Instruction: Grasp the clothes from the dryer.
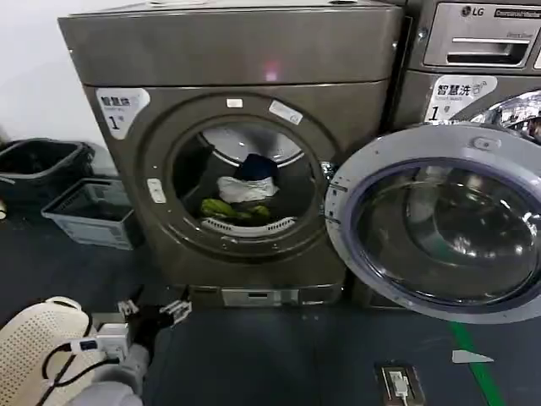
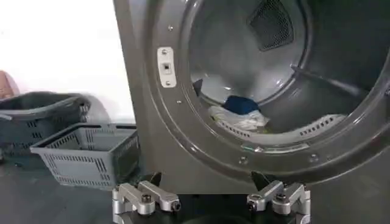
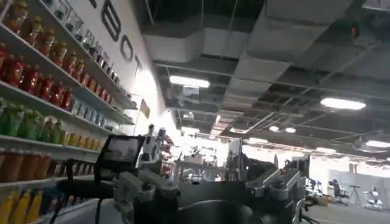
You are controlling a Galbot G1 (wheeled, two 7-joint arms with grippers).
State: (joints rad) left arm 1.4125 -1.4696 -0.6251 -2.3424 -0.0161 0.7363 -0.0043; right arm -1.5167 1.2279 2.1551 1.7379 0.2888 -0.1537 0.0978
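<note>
Bin [image 1: 38, 165]: dark, against the wall, up and left of the left hand, behind the basket.
Basket [image 1: 89, 211]: grey, slatted, on the floor just left of the dryer; in the left wrist view [image 2: 85, 152] it sits ahead of the hand and to its left.
Left hand [image 1: 156, 311]: low over the dark floor, in front of the dryer's lower left corner, pointing at the machine. Its fingers [image 2: 146, 196] are spread wide apart, released, with nothing between them. It touches neither the dryer nor the clothes.
Dryer [image 1: 245, 63]: bronze-grey, with a white "1" sticker at its upper left. It stands straight ahead of the left hand and rises well above it. The porthole is uncovered.
Clothes [image 1: 243, 193]: a small heap on the drum floor, inside the porthole, ahead of and above the left hand, slightly to its right, well apart from it. Dark blue piece on top, white in the middle, yellow-green lowest and nearest the opening. From the left wrist [image 2: 242, 112] the blue and white pieces show beyond the drum lip.
Door [image 1: 439, 220]: round, glass-centred, swung fully open to the right of the porthole, far right of the left hand.
Right hand [image 3: 210, 185]: raised, facing a ceiling and shelves of bottles; fingers apart, released, holding nothing.
</note>
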